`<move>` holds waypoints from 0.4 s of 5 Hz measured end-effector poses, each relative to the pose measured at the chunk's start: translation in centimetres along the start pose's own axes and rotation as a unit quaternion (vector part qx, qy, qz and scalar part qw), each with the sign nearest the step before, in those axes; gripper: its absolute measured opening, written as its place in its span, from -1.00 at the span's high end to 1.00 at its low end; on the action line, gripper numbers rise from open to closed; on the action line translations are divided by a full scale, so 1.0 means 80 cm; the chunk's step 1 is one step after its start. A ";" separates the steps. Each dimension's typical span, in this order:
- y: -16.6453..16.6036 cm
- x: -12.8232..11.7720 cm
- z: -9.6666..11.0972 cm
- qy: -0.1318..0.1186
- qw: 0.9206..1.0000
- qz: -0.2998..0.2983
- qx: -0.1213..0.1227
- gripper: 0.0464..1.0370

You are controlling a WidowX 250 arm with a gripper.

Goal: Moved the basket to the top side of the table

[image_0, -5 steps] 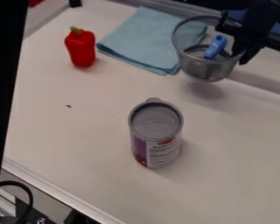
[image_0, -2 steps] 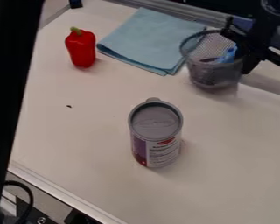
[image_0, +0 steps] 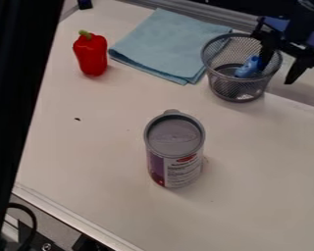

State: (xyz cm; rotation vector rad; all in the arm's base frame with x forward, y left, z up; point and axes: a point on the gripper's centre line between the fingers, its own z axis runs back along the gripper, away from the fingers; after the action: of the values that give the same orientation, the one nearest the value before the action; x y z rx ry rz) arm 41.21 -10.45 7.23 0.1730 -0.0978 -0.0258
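The basket (image_0: pixel 233 89) stands upright at one o'clock on the table (image_0: pixel 88 157), its middle towards nine o'clock from the gripper (image_0: pixel 277 73), whose fingers are spread, one apparently inside the basket, the other outside. Placing looks done; backing off likely calls for a straight lift, lest the inner finger tip it.

Arm (image_0: pixel 300 27): black all over, rounded section up top with a thin greyish curved edge. Claw (image_0: pixel 277 72): also black, angular, slim straight crossbar (image_0: pixel 292 48) with a short projecting end piece. Two dark fingers (image_0: pixel 297 70), narrowing toward the tips. Finer surface detail too dark to read.
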 end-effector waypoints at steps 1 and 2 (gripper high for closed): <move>-0.003 -0.003 0.002 0.003 0.999 0.029 -0.043 -0.90; 0.014 -0.013 0.042 -0.013 0.995 0.050 -0.086 -0.92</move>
State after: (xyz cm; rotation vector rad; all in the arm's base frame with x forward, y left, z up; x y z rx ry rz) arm 39.83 -9.91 10.59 -0.0053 -0.1298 0.0639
